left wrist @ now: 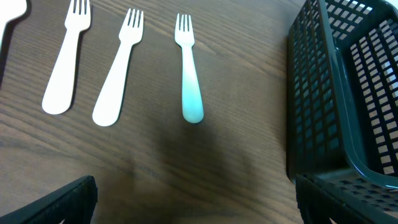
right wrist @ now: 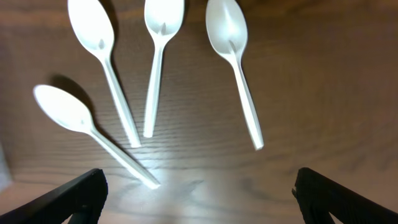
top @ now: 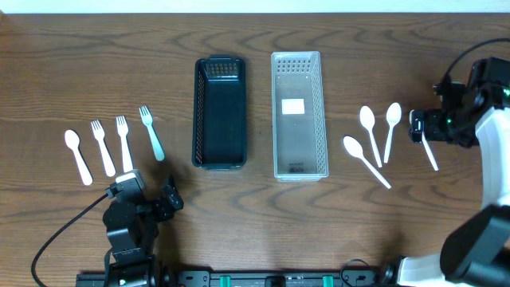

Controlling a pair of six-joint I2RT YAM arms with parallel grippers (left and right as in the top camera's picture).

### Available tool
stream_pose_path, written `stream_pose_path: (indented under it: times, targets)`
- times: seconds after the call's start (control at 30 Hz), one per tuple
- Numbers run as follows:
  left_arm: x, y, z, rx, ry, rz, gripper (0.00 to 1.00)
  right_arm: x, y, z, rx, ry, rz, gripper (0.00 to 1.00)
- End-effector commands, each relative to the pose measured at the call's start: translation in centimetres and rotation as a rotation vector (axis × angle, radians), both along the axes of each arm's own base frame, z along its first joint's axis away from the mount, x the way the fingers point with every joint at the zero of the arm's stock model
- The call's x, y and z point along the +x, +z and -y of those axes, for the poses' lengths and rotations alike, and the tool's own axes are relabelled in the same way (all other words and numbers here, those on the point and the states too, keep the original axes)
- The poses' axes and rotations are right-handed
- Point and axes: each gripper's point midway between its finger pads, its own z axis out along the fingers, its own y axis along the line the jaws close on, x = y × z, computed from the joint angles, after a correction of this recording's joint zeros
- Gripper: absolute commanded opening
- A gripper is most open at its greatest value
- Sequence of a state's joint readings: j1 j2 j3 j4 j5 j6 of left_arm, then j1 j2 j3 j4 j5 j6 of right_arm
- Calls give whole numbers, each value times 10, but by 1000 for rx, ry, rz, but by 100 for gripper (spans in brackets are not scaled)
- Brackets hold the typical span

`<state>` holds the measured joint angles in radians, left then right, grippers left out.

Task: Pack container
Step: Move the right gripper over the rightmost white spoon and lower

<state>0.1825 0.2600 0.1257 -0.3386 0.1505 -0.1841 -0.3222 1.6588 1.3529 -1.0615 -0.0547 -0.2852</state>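
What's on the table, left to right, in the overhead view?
White plastic spoon → white plastic fork → second white plastic fork → pale teal plastic fork → black slotted plastic basket → clear slotted plastic basket → group of white plastic spoons

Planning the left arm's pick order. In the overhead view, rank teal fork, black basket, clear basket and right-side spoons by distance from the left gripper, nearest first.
From the open left gripper:
1. Teal fork, just ahead, left side.
2. Black basket, centre-left.
3. Clear basket, centre-right.
4. Spoons, far right.
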Motion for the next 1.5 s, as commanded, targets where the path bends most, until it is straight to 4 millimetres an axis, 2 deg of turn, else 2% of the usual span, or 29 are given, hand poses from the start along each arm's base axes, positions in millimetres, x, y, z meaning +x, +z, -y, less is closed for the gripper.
stream_pose_path:
  times: [0.0, 0.3, 0.5, 0.93, 1.2, 1.37, 1.47]
  targets:
    - [-3, -4, -1, -10, 13, -20, 98, 5, -13, 12, -33, 153, -26, 99]
    - [-3, -4, -1, -10, 13, -20, 98, 12, -54, 35, -2, 98, -74, 99]
    - [-3, -4, -1, -10, 13, -20, 98, 26, -78, 48, -43, 100, -74, 99]
    - [-3, -4, -1, -13, 15, -20, 98, 47, -119, 50, -52, 136, -67, 95]
    - [-3, -4, -1, -15, 13, -19, 98, 51, -129, 39, -41, 175, -79, 91]
    - [-3, -4, -1, -15, 13, -19, 98, 52, -129, 34, -32, 185, -79, 80]
    - [-3, -4, -1, -15, 13, -19, 98, 51, -129, 33, -30, 182, -83, 80]
